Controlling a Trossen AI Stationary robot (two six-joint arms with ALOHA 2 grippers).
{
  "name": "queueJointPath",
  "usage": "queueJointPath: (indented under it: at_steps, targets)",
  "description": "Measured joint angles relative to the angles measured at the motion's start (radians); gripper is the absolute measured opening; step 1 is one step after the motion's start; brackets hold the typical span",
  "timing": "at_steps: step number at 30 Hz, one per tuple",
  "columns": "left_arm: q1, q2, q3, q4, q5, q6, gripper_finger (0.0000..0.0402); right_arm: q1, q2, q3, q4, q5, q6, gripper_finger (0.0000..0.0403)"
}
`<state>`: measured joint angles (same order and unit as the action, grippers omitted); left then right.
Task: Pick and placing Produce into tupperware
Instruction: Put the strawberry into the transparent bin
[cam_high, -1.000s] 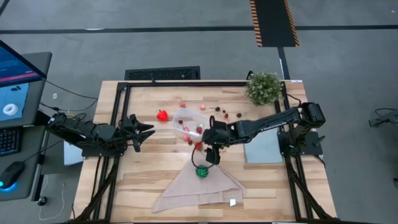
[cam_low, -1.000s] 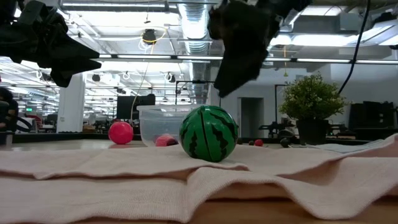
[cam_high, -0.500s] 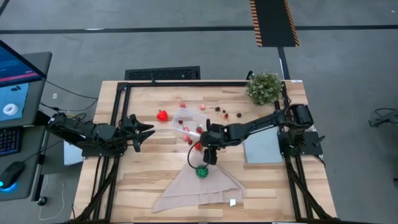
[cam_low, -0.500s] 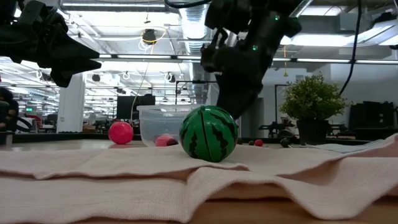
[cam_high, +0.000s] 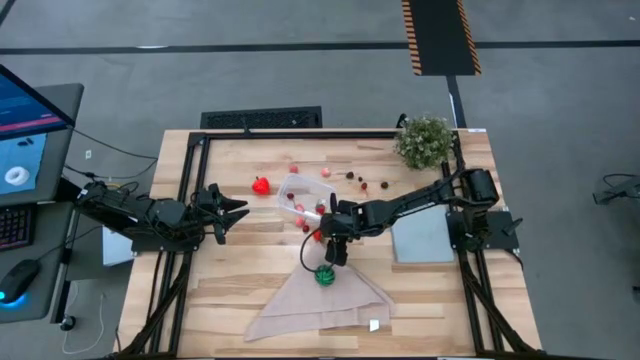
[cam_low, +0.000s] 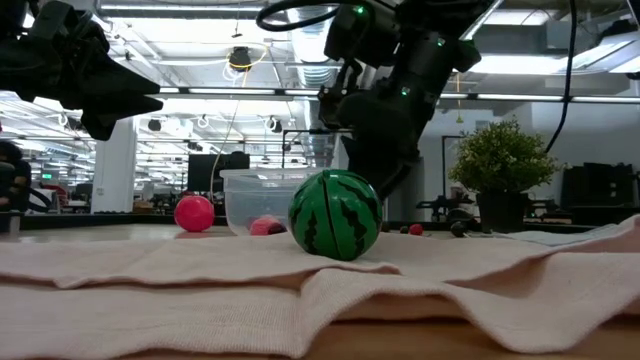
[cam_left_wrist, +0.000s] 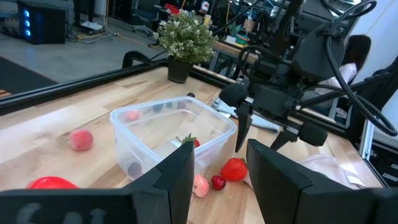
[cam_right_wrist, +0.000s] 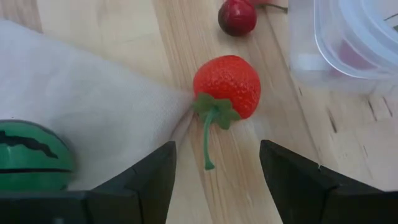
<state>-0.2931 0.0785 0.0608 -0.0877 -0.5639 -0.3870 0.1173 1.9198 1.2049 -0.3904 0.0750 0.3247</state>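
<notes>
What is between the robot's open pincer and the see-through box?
In the right wrist view, a red strawberry lies on the wood between the right pincer and the clear tub, with a small cherry beside it.

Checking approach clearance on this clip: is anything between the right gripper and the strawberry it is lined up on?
Nothing visible. In the right wrist view the strawberry lies on bare wood, centred ahead of the open right gripper. The beige cloth edge touches its leaf side, the toy watermelon sits off to one side, and the clear tub is just beyond.
</notes>
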Motion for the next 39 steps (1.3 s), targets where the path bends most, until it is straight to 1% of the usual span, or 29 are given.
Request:
queueJointPath:
  at_steps: [3, 6, 9, 14, 15, 19, 23, 25, 36, 39]
  targets:
    - [0.0, 0.0, 0.0, 0.0, 0.0, 0.0, 0.0139, 0.0, 0.0, 0.0, 0.0, 0.0, 0.007, 0.025]
    - [0.0, 0.0, 0.0, -0.001, 0.0, 0.0, 0.0139, -0.002, 0.0, 0.0, 0.0, 0.0, 0.009, 0.0219]
    - [0.0, 0.0, 0.0, -0.001, 0.0, -0.001, 0.0139, -0.002, 0.0, 0.0, -0.004, -0.014, 0.01, 0.0158]
    - [0.0, 0.0, 0.0, -0.001, 0.0, -0.001, 0.0139, -0.004, 0.0, 0.0, -0.024, -0.056, 0.009, 0.0028]
    - [0.0, 0.0, 0.0, -0.001, 0.0, -0.001, 0.0139, -0.004, 0.0, 0.0, -0.027, -0.056, 0.01, 0.0018]
    - [0.0, 0.0, 0.0, -0.001, 0.0, -0.001, 0.0139, -0.004, 0.0, 0.0, -0.028, -0.055, 0.016, 0.0026]
    - [0.0, 0.0, 0.0, -0.001, 0.0, -0.001, 0.0139, -0.004, 0.0, 0.0, -0.028, -0.055, 0.014, 0.001]
    - [0.0, 0.0, 0.0, -0.001, 0.0, -0.002, 0.0139, -0.004, 0.0, 0.002, -0.033, -0.055, 0.012, 0.0013]
    - [0.0, 0.0, 0.0, -0.004, 0.0, -0.002, 0.0139, 0.0, -0.002, 0.112, -0.139, -0.048, -0.02, 0.0012]
    - [0.0, 0.0, 0.0, -0.004, 0.0, -0.002, 0.0139, 0.0, -0.003, 0.139, -0.186, -0.018, -0.037, 0.001]
